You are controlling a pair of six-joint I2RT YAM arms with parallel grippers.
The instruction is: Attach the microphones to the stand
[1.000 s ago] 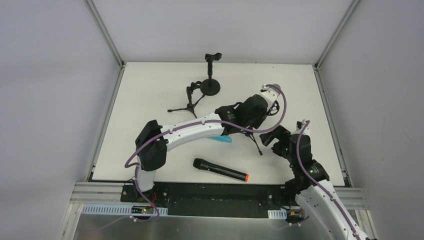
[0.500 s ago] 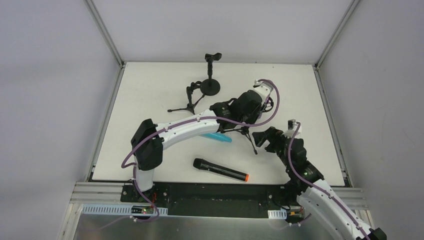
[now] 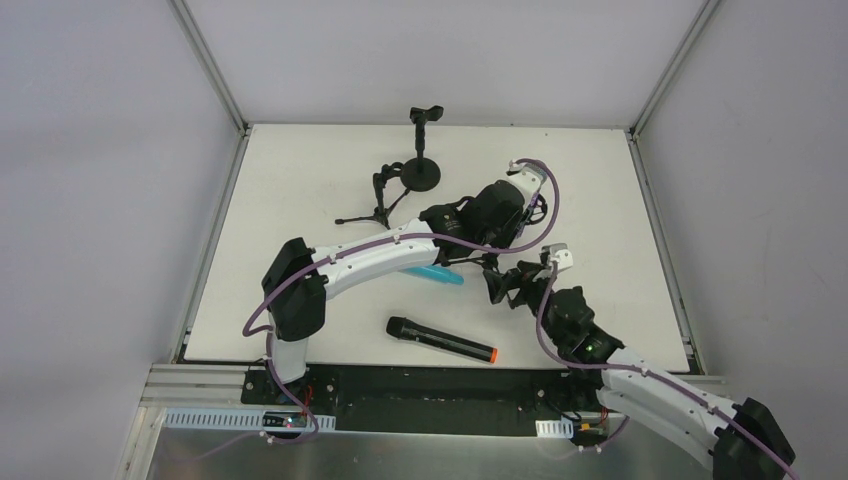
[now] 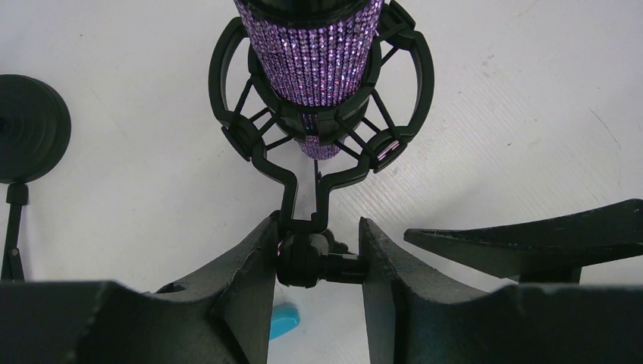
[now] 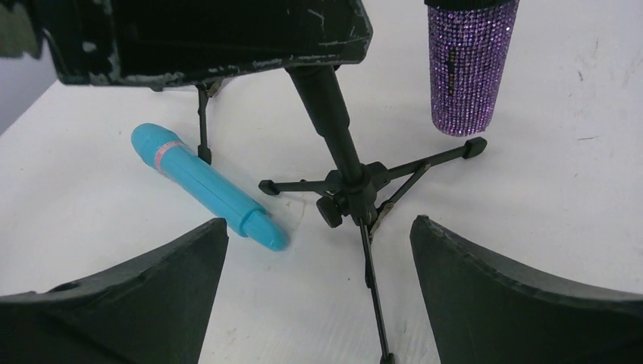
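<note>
The glittery purple microphone (image 4: 315,53) sits in the black shock-mount clip (image 4: 326,144) of a tripod stand (image 5: 352,189). My left gripper (image 4: 315,227) is shut on the stand's swivel joint (image 4: 307,258) just below the clip. Low in front of the stand's legs, my right gripper (image 5: 318,224) is open with nothing between its fingers. The turquoise microphone (image 5: 205,182) (image 3: 445,277) lies on the table beside the stand, partly under the left arm. Near the front edge lies the black microphone (image 3: 440,340) with its orange ring.
A round-base stand (image 3: 422,170) with an empty clip stands at the back. A small tripod stand (image 3: 380,200) is beside it. The table's front edge (image 3: 400,362) is close to the black microphone. One right finger (image 4: 531,239) shows in the left wrist view.
My right gripper has swung left, up to the tripod's legs. The left gripper shifted slightly back-left with the stand, then held still.
</note>
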